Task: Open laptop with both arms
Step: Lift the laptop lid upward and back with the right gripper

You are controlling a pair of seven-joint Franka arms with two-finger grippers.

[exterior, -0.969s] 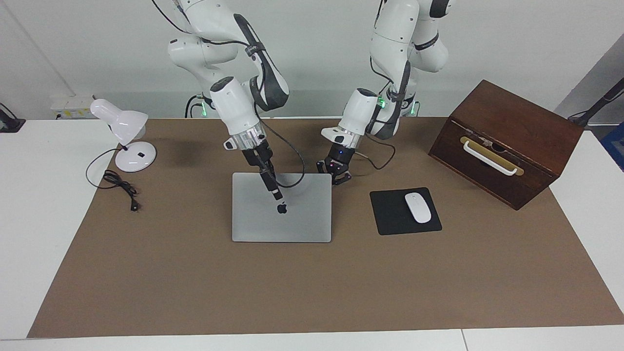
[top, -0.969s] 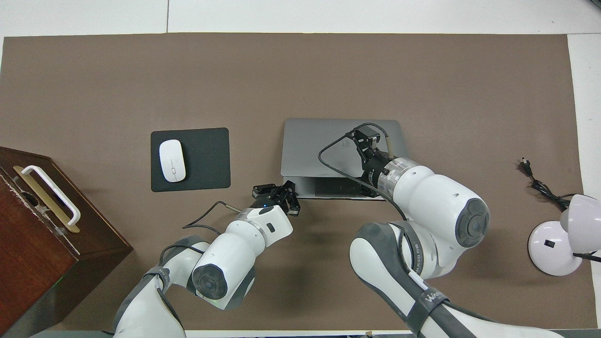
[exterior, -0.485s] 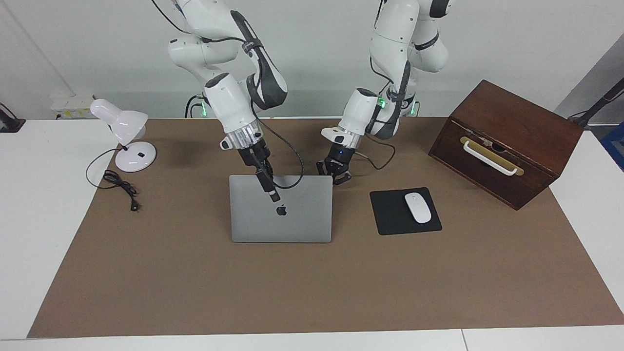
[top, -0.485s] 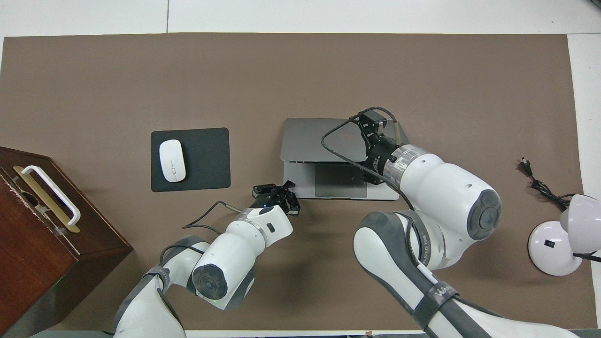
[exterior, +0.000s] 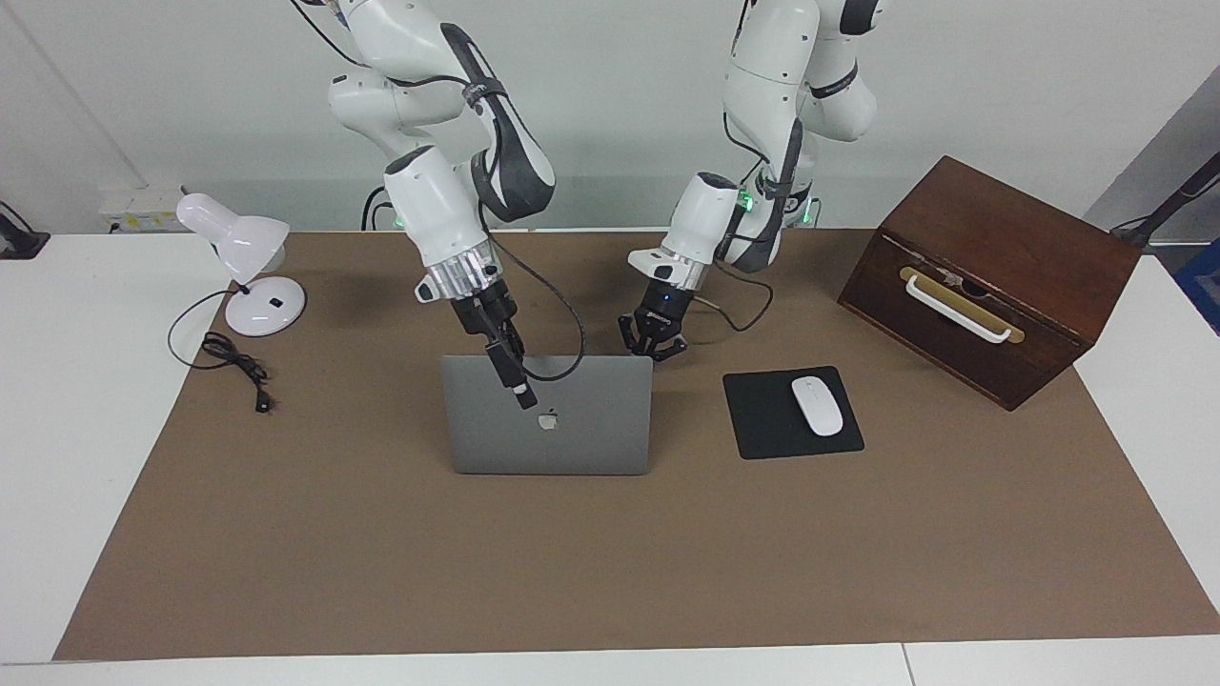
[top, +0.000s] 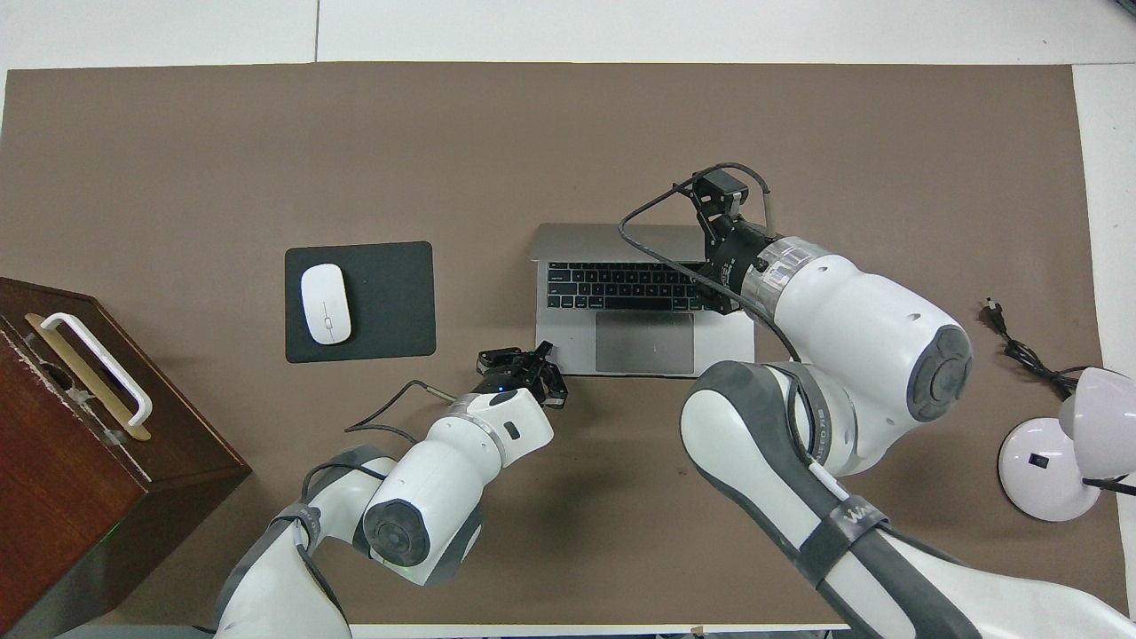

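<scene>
**Lid up, base pinned: laptop mid-open**

Brown mat (exterior: 572, 572) over white desk (exterior: 57, 429), plain pale wall at the robots' end. Laptop (exterior: 572, 433) at mid-mat, hinge edge far from the robots, keyboard deck and trackpad facing them. Lid raised steeply, close to upright judging by the thin band it makes in the overhead view; apple logo facing away from the robots.

Right tool (exterior: 515, 381) at the lid's free top edge, reaching over it and lying down the outer face, tip just above the logo. Grip state: cannot tell from either view. Placement makes sense: top edge gives the longest lever about the hinge.

Left tool (exterior: 653, 341) low at the deck's near corner toward the left arm's end, fingers (exterior: 679, 349) spread. Touching or just beside the corner: cannot tell. Probably there as a hold-down, stopping the base from lifting or sliding while the lid swings.

Judged well along. Remaining: a little more tilt to reach a usable screen angle, then withdraw. Risk: pushing past the hinge stop could tip or drag the base, so a slow arc following the lid edge looks best.

Black mouse pad (exterior: 762, 429) with white mouse (exterior: 817, 405) beside the laptop toward the left arm's end, wooden box (exterior: 991, 276) further that way. White lamp (exterior: 243, 257) and its cord toward the right arm's end, well apart from the work.
</scene>
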